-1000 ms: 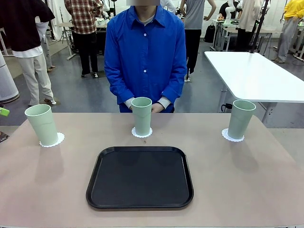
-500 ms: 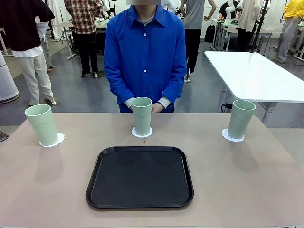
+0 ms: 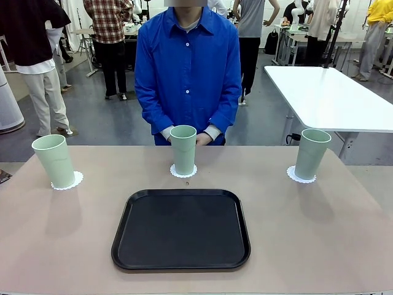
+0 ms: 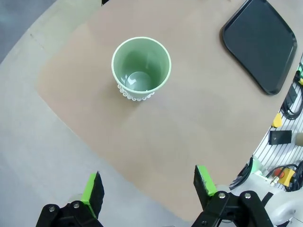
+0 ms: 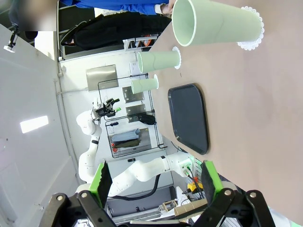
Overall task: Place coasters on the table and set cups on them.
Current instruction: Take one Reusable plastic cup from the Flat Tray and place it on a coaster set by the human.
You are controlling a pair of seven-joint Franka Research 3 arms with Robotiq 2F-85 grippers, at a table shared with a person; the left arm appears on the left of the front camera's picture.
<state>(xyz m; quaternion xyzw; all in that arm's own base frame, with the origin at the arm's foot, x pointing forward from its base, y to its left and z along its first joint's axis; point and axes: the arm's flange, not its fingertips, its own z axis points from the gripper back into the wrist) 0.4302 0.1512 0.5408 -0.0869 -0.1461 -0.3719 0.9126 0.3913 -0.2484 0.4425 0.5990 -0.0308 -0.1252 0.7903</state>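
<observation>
Three cups [image 3: 183,149] stand on coasters [image 3: 183,171] behind the tray [image 3: 181,229] on the table [image 3: 319,233].

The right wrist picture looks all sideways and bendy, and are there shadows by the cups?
Right wrist view: rolled sideways, so the cup lies across the picture and the table edge curves from the wide lens. Front view: sharp, evenly lit, soft shadows fall toward the camera from each cup and the tray.

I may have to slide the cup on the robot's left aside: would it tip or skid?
The left cup is tall, with a base narrower than its rim, so a high push would probably tip it. It looks empty, so likely light. Its lacy coaster might slide along with it.
</observation>
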